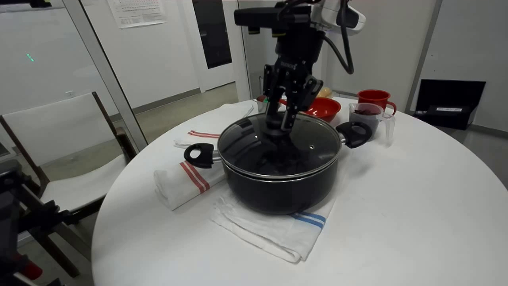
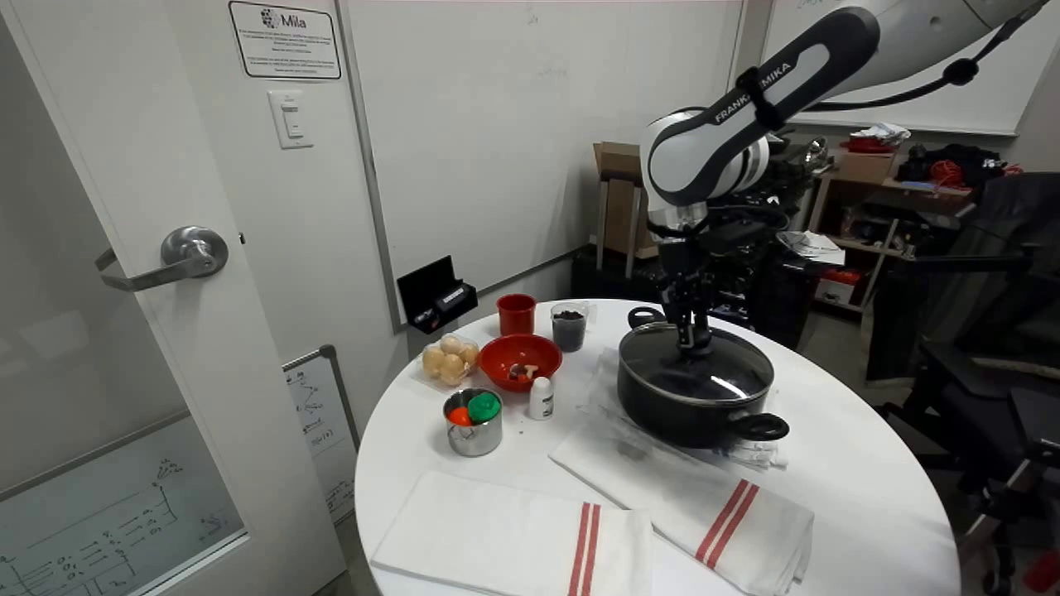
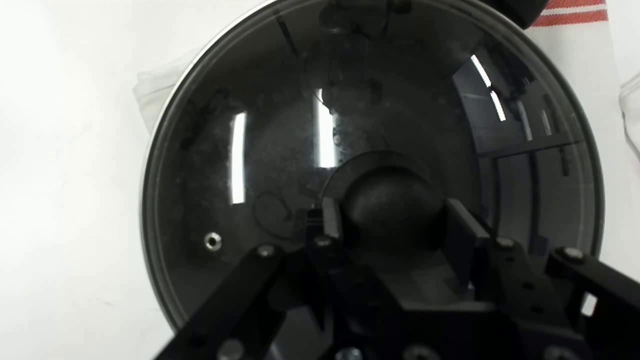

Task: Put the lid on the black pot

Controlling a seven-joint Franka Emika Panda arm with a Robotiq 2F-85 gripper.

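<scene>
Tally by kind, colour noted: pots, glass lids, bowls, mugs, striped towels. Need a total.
Black pot: 1
Glass lid: 1
Red bowl: 1
Red mug: 1
Red-striped towels: 2
Blue-striped towel: 1
Total: 7

Lid (image 3: 370, 132) partly beyond wrist view's edge

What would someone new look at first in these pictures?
Probably the big black pot, sitting on a blue-striped towel with a glass lid over its mouth. Then the robot's end effector, its fingers on either side of the lid's knob. Also the red bowl and red mug, near each other on the white table.
</scene>
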